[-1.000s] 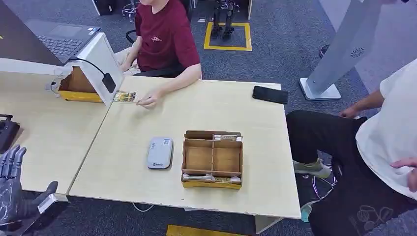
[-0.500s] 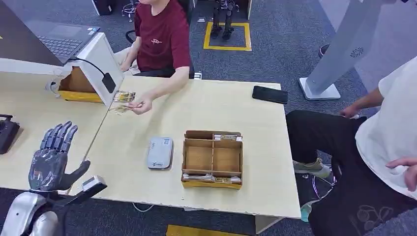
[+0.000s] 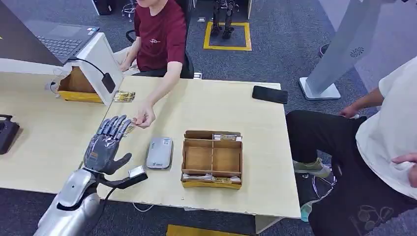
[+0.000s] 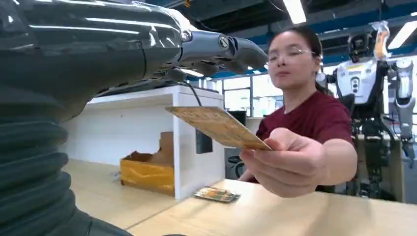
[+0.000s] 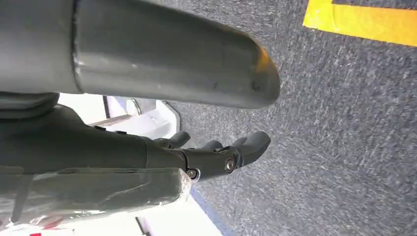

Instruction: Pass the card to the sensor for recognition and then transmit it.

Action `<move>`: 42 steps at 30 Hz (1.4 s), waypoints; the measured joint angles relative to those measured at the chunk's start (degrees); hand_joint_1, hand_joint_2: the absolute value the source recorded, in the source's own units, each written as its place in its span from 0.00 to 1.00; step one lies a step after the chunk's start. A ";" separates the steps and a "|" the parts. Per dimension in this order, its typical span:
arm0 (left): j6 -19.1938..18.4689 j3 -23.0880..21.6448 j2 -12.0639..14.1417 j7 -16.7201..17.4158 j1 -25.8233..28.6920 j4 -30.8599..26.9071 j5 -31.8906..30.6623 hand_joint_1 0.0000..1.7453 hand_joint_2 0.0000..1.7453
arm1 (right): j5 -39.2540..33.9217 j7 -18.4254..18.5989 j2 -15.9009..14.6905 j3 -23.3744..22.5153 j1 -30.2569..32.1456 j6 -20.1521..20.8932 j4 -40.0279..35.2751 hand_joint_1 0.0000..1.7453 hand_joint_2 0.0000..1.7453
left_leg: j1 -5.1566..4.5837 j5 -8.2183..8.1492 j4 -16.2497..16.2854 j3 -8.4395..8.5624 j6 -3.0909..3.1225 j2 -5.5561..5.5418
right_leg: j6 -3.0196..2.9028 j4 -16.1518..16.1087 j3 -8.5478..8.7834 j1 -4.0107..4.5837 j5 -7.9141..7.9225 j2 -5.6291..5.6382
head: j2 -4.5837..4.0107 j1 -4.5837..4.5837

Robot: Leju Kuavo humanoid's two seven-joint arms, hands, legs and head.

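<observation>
Card (image 4: 217,127): held in the person's hand (image 4: 289,162); its near end is covered by that hand's fingers. Print too blurred to read. In the head view it is visible just by the left hand's fingertips.
Left hand, fingertips: whether they touch the card cannot be told.
Loose cards (image 3: 124,96) near the far edge of the surface (image 3: 255,196): count and print too small to tell.
Right hand (image 5: 216,155): palm hidden by its own cover; fingers curved, grip undeterminable.
Seated person (image 3: 393,132) at the right edge: cut off by the frame.
Sensor (image 3: 160,153): markings illegible.
</observation>
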 joint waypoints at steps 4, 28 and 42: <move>0.68 -5.82 0.13 3.15 -3.85 4.04 -1.60 0.00 1.00 | 0.66 -0.18 0.09 -0.72 0.03 -0.37 0.00 0.00 0.00 | 0.00 0.02 0.00 -0.02 0.03 0.00 | -0.01 0.00 -0.01 0.00 0.01 0.00 | 0.00 0.00; 7.80 -26.15 13.33 29.59 -7.57 4.15 -11.30 0.00 1.00 | 9.92 -1.92 0.87 -4.26 -0.02 -0.48 0.00 0.00 0.00 | 0.01 0.04 -0.01 -0.08 0.00 -0.01 | -0.03 0.05 -0.03 0.00 0.02 -0.02 | 0.00 0.02; 9.03 -10.25 4.24 12.49 -2.33 2.44 -7.78 0.00 1.00 | 13.31 -2.05 1.25 -5.33 -0.10 -0.44 0.00 0.00 0.00 | 0.00 0.05 0.00 -0.07 0.01 -0.03 | -0.02 0.05 -0.03 0.00 0.05 -0.04 | 0.00 0.00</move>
